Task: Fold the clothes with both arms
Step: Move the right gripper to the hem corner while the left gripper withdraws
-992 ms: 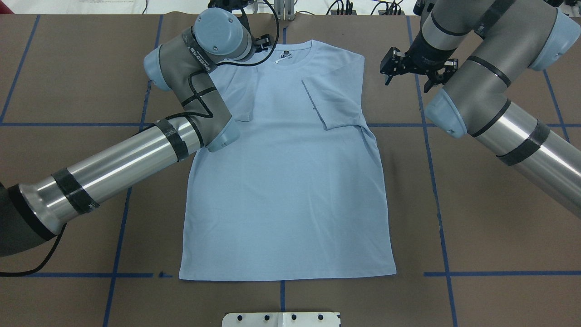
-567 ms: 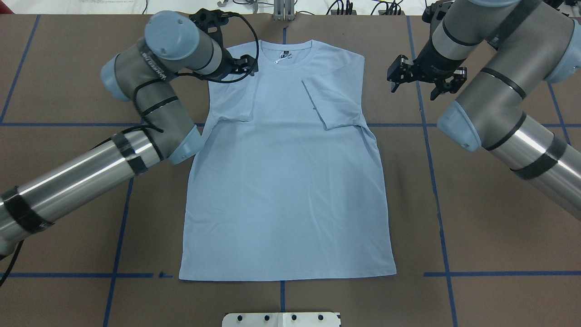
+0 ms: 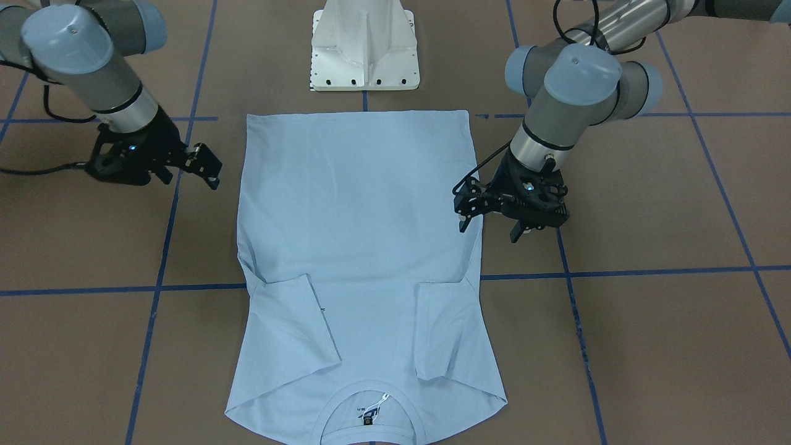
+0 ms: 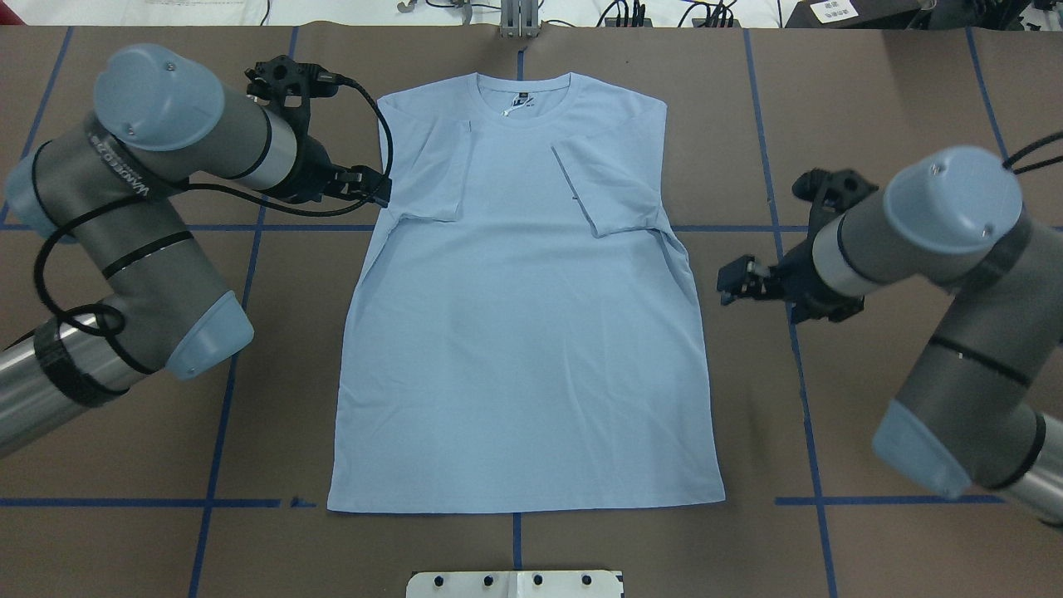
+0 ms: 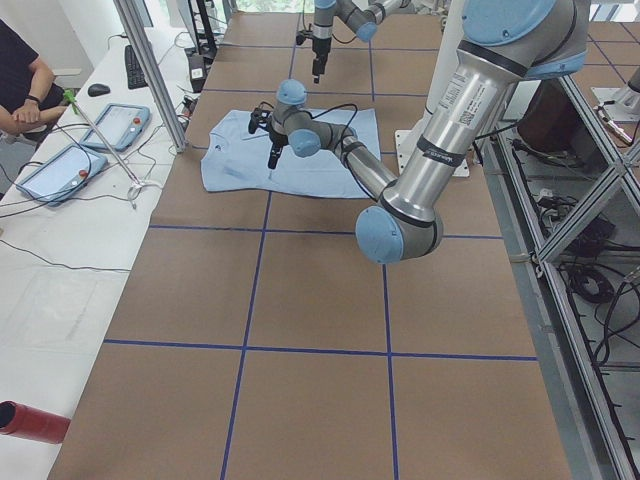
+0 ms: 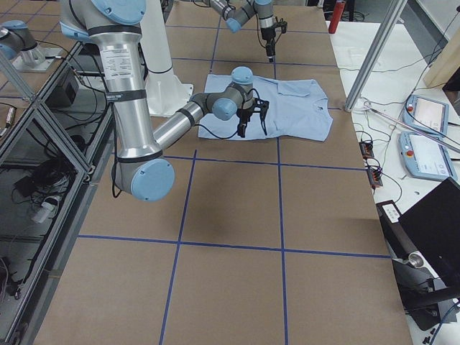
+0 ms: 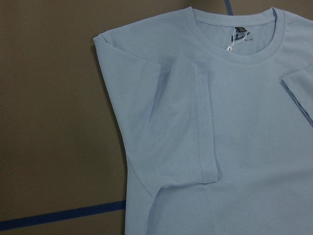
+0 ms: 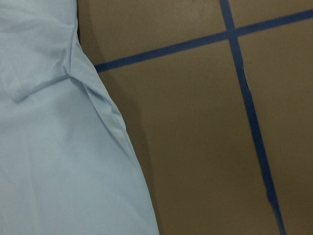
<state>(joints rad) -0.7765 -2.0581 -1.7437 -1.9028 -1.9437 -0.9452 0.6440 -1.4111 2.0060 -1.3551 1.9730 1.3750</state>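
A pale light-blue short-sleeved T-shirt (image 4: 523,332) lies flat, front up, at the middle of the brown table (image 4: 897,108) marked with blue tape lines, collar and black neck label at the far edge from the robot, both sleeves folded inward onto the body. The left black two-finger gripper (image 4: 371,184) hangs over the shirt's left edge just beside the folded left sleeve, fingers spread and holding nothing. The right black two-finger gripper (image 4: 735,283) sits just off the shirt's right side edge, near mid-body, apart from the cloth, fingers also spread and empty.
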